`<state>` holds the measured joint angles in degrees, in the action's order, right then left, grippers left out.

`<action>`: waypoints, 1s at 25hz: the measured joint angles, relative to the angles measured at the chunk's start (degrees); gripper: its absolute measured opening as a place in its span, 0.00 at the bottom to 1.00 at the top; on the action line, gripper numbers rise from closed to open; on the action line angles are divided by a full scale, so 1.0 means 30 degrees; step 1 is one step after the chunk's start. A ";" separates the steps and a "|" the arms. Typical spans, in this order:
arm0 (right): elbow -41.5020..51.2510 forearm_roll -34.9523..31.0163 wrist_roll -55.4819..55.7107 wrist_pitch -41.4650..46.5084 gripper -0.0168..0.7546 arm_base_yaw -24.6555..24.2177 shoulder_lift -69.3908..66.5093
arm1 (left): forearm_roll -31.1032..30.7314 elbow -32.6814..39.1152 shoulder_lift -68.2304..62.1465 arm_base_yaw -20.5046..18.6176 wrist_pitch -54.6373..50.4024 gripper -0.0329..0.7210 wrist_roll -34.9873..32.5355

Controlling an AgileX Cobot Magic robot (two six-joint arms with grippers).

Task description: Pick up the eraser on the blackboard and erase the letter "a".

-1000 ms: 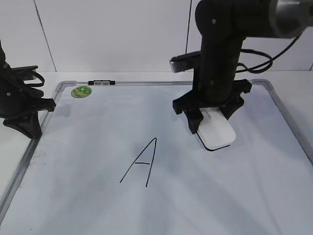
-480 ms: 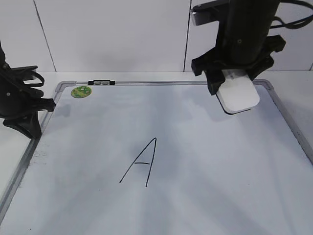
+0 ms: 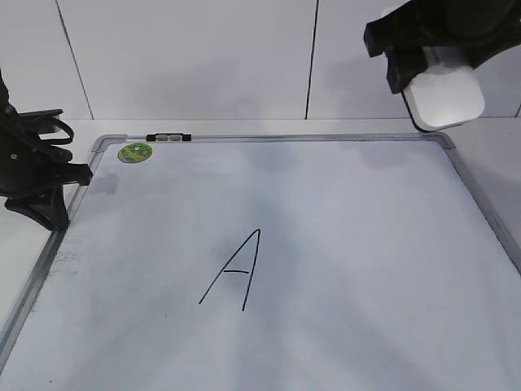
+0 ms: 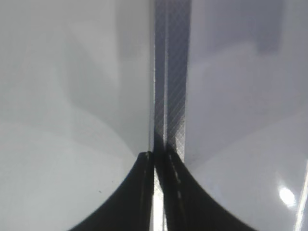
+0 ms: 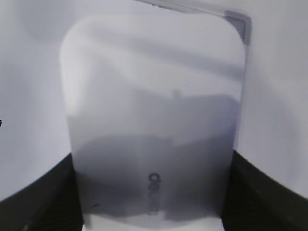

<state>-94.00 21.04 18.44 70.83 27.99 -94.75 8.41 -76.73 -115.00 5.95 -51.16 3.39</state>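
Observation:
The eraser (image 3: 444, 96) is a flat white rounded block, held in the air above the far right corner of the blackboard (image 3: 350, 244). My right gripper (image 3: 442, 67) is shut on it; in the right wrist view the eraser (image 5: 154, 120) fills the space between the jaws (image 5: 151, 202), grey print facing the camera. The small letter "a" shows in no view. My left gripper (image 3: 49, 213) sits at the board's left edge, its jaws (image 4: 159, 159) closed on nothing just over the grey frame (image 4: 173, 72).
A tall black capital "A" (image 3: 236, 273) is drawn near the board's middle. A green sticker (image 3: 135, 151) and a small black-and-silver clip (image 3: 168, 138) are at the far left corner. A white wall stands behind.
My right gripper has lifted the eraser off the board surface and carried it up and to the far right. The left arm has not moved.

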 joint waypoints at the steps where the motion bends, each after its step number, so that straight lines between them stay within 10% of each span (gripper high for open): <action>1: 0.0000 0.0094 0.0019 0.0040 0.75 0.0000 0.0251 | 0.0000 0.0000 0.0000 0.0000 0.0000 0.09 0.0000; 25: 0.5873 0.1211 0.1165 0.0289 0.75 -0.2206 0.5713 | 0.0190 0.0000 0.0000 0.0000 0.0000 0.10 0.0000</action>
<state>-76.38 24.67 21.94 71.70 21.37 -77.62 8.98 -76.73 -115.00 5.95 -51.16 3.39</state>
